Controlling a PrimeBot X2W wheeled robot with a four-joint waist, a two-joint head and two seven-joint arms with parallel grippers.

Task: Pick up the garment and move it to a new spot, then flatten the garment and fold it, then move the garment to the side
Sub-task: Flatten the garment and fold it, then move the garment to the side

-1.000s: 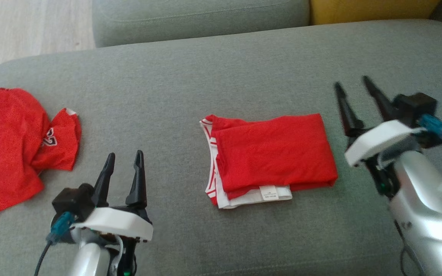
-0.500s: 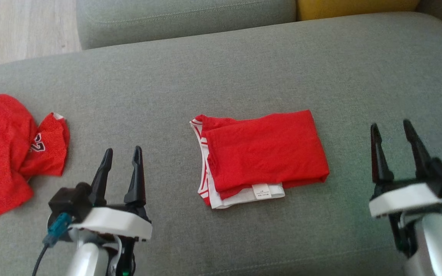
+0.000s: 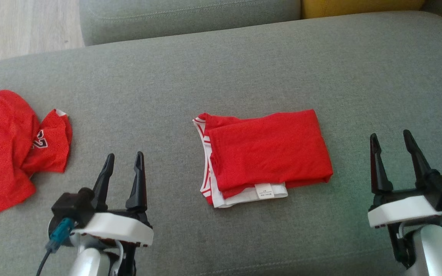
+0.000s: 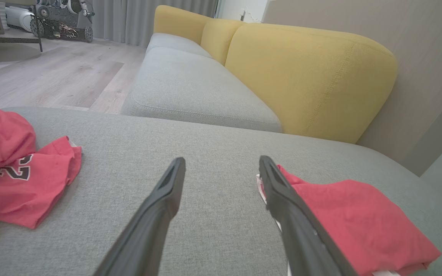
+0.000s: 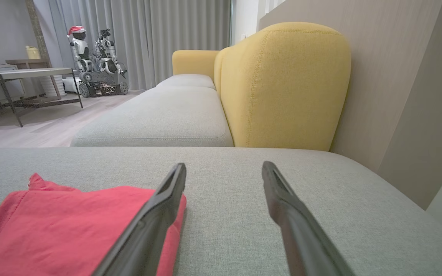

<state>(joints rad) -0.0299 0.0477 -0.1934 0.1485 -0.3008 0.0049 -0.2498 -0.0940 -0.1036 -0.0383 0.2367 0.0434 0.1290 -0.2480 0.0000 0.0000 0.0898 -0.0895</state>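
The folded red garment (image 3: 265, 157) lies flat at the centre of the frame on the grey sofa seat (image 3: 244, 65); the left gripper (image 3: 124, 154), lower left, has its jaws spread wide and empty; the right gripper (image 3: 390, 134), lower right, likewise gapes, holding nothing; a crumpled red jersey (image 3: 10, 142) sits at the left edge.

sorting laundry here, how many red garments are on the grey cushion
2: a folded garment in the middle; a crumpled jersey at the far left, partly out of frame.
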